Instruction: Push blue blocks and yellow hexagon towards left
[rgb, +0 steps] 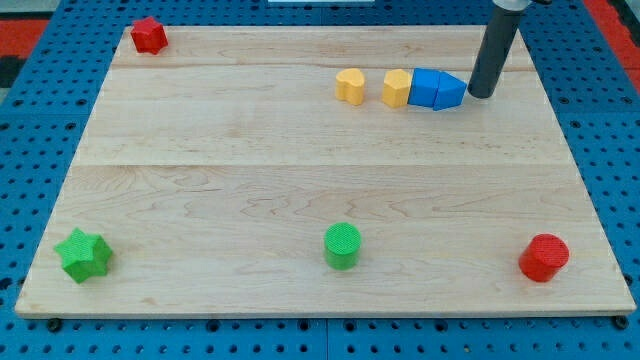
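Pushing setup: my tip (480, 95) stands at the far right of the worktop (300, 200), just right of the blue row and seemingly touching its right end, so a leftward slide would drive the whole line.
Hand: there is none on this rig, only the dark rod, so no wide or narrow state applies.
Blue blocks: two sit side by side at the far right, the blue cube-like block (425, 88) touching the blue wedge-like block (450, 91); their exact shapes are hard to tell.
Yellow hexagon: the yellow hexagon (396, 88) rests against the left face of the blue pair, which is why one push should carry all three.
Yellow neighbour: a second yellow block (349, 85), perhaps heart-shaped, lies a little further left, in the line's path; I judge it will be swept along.
Bystanders: red hexagon-like block (148, 35) far left, green star (83, 254) near left, green cylinder (342, 245) near centre, red cylinder (543, 257) near right, all well apart.
Progress: I judge the leftward push barely begun.
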